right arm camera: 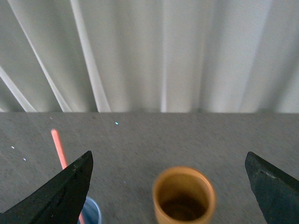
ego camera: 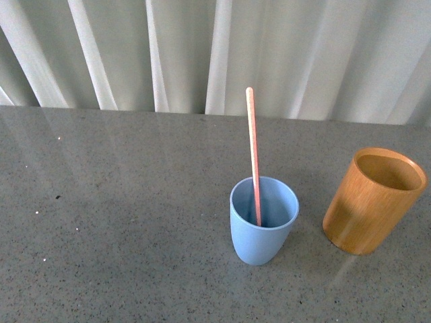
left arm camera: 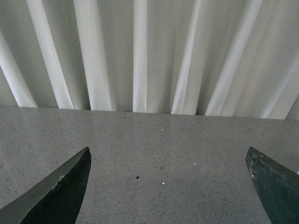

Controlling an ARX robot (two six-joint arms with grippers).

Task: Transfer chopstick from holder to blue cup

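Note:
The pale pink-orange chopstick (ego camera: 253, 151) stands in the light blue cup (ego camera: 262, 222) at the table's middle, leaning slightly and rising well above the rim. The orange-brown wooden holder (ego camera: 374, 200) stands empty to the cup's right. Neither arm shows in the front view. In the right wrist view my right gripper (right arm camera: 169, 161) is open and empty, with the holder (right arm camera: 184, 196) between its fingertips (right arm camera: 74, 179) and farther off; the chopstick (right arm camera: 59, 148) and the cup's rim (right arm camera: 92, 210) lie beside one finger. My left gripper (left arm camera: 168, 156) is open over bare table.
The grey speckled table (ego camera: 121, 222) runs back to a white pleated curtain (ego camera: 202, 54). The curtain also fills the back of both wrist views (left arm camera: 140, 51) (right arm camera: 163, 51).

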